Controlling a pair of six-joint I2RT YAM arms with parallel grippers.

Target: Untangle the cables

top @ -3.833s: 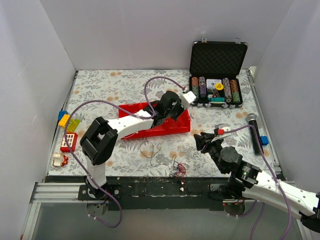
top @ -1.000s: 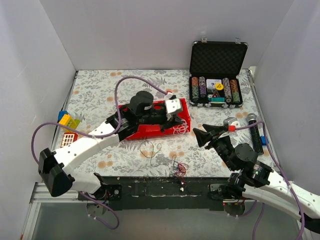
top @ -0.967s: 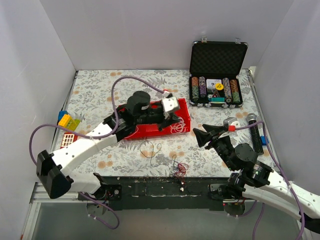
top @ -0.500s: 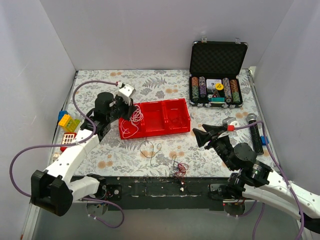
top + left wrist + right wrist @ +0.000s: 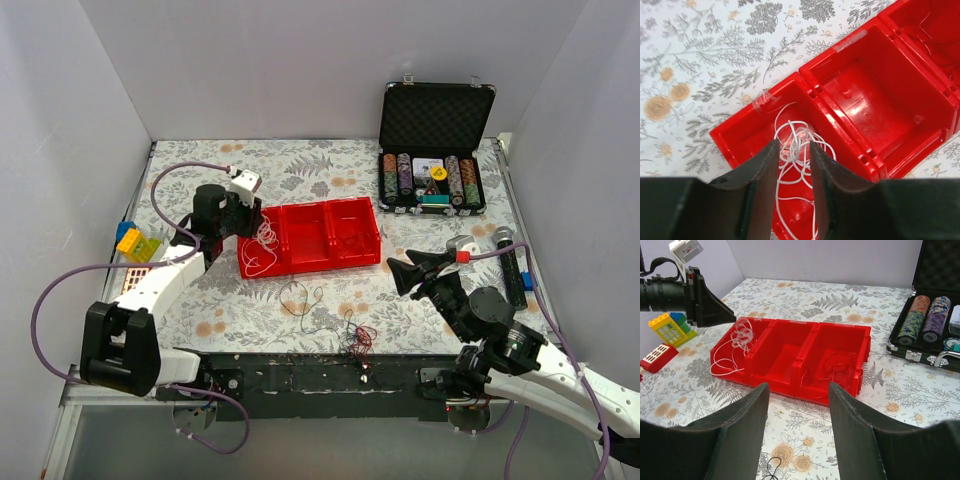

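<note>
Three compartments are seen in the red tray (image 5: 320, 266) set at the middle of the desk (image 5: 200, 170). A white cable (image 5: 740, 332) is coiled in the compartment nearest the desk's left edge, and one loop is draped over the tray's wall. The left gripper (image 5: 792, 145) is poised just above that coil, its jaws parted by a narrow gap; no grip on the wire can be made out. A red cable (image 5: 837, 371) is lodged in the compartment nearest the right edge. A black cable (image 5: 298, 297) and a red-and-black tangle (image 5: 357, 340) are found by the near edge. The right gripper (image 5: 797, 386) is held just right of the desk's centre, jaws partly open, with nothing held.
</note>
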